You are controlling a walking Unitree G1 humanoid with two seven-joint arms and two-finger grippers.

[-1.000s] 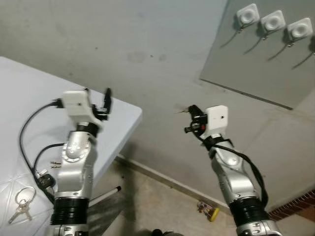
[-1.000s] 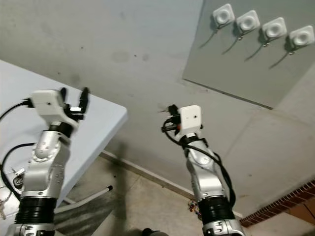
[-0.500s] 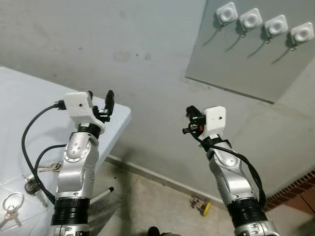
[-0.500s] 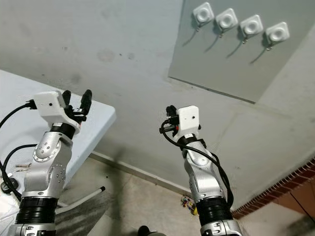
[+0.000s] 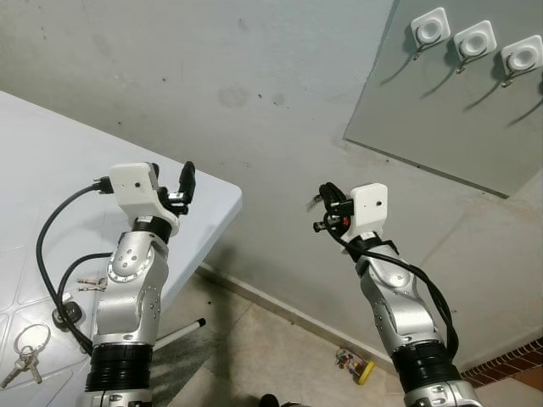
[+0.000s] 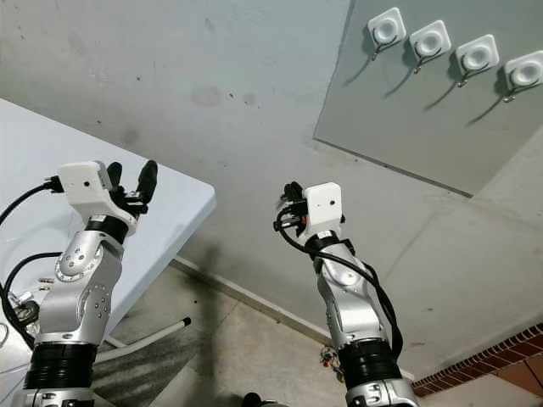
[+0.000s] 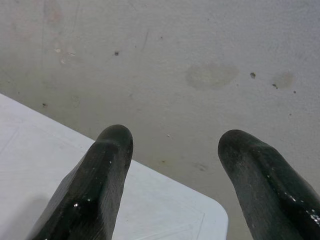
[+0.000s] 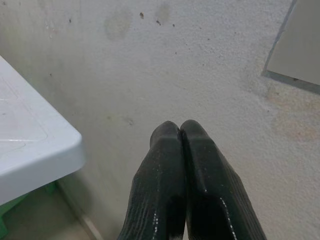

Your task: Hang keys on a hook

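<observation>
A bunch of keys on a ring (image 5: 25,349) lies on the white table (image 5: 51,161) near my left arm's base. A second small key set (image 5: 86,284) and a black fob (image 5: 68,315) lie close by. Several white hooks (image 6: 389,27) sit in a row on a grey wall panel (image 5: 441,119) at the upper right. My left gripper (image 6: 131,176) is raised over the table's corner, open and empty, with black fingertips (image 7: 112,145) facing the wall. My right gripper (image 5: 327,197) is raised well below the hooks. It is shut, and a small metal key sticks out from its fingertips (image 8: 167,132).
The table's rounded corner (image 8: 65,145) is left of my right gripper. A stained grey wall (image 5: 254,93) faces both arms. On the floor lie a small yellow and red object (image 5: 361,367) by the skirting and a white table leg (image 5: 182,331). Brick edging (image 6: 475,373) shows at the lower right.
The whole picture has swung sideways and back, so the camera moved. Both arms keep about the same raised poses; the left gripper stays open and the right stays shut.
</observation>
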